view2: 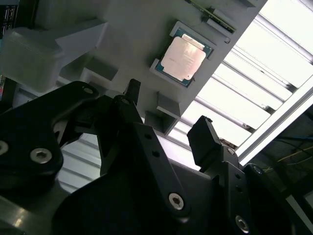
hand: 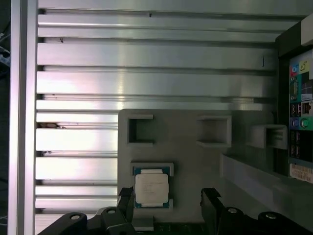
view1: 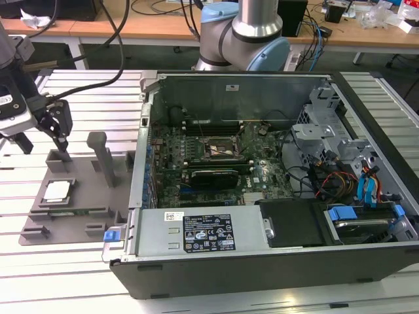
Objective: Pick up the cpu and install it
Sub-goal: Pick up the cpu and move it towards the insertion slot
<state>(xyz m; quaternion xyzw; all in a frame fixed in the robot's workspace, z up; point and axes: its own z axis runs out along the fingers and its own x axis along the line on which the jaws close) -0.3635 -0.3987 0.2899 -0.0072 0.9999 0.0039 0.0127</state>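
**Item: cpu** [view1: 57,190] – small flat square chip, pale silvery metal lid, matte, w/ a thin blue-green board edge showing round the lid in both wrist views [view2: 183,54] [hand: 151,188]. Lies flat in a shallow square recess of the tray, at the end toward the exterior view's left. Nothing touches it.

**Tool: gripper** [view1: 44,149] – black, angular, bolted linkage w/ visible screw heads. Hangs over the tray's far part, above the cpu and clear of it. Jaws spread wide, nothing between them. In the first wrist view the chip sits between the two black fingers [hand: 211,205], closer to one than the other; gripper centre [hand: 167,193]. In the second wrist view [view2: 167,110] the chip lies beyond the fingertips.

**Holder: grey tray** [view1: 85,196] – matte plastic, flat base w/ raised square pockets, slots and upright posts [view1: 98,154]. A thin green strip-like board [view1: 72,210] sits edge-on in a slot just beside the cpu.

**Surface: table** [view1: 91,98] – ribbed aluminium slats, bright, reflective.

**Adjacent: computer case** [view1: 262,261] – open, black walls, just beside the tray on the exterior view's right. Inside – green motherboard w/ a square metal-rimmed socket [view1: 219,149] near its middle, well apart from the cpu.
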